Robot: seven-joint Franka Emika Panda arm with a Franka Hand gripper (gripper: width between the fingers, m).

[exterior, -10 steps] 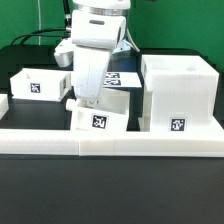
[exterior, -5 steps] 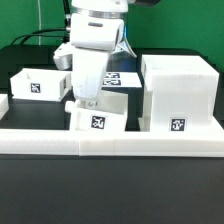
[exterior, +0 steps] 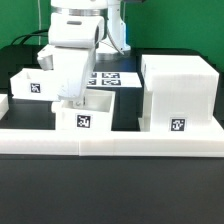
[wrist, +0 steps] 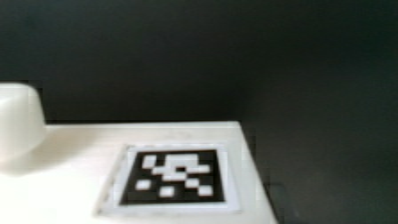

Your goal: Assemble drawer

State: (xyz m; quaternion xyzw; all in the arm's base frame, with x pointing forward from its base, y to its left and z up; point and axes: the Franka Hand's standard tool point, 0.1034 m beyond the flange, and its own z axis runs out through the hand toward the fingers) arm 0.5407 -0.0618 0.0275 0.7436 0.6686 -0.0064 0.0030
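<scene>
step: looks like tray handling. The claw point(exterior: 73, 101) is down at the back wall of the tray point(exterior: 88, 120); nothing is in the housing point(exterior: 180, 95) yet.
claw: it's nearly closed and has the wall pinched.
drawer parts: tray directly below the claw. The second tray point(exterior: 32, 86) is just beside the claw, on the exterior view's left. The housing is well apart from the claw, on the exterior view's right. All three sit on the desk point(exterior: 110, 190).
next: probably carry the tray level to the housing and square it up. The housing's open face isn't visible.
materials: white matte plastic, rigid, thin-walled. Trays are open-top boxes and the housing is a taller block. Each has a square tag.
wrist view: tag point(wrist: 175, 178) on a flat white face, dark desk past it.
other: marker board point(exterior: 106, 78) behind the claw, low wall point(exterior: 150, 140) in front.
</scene>
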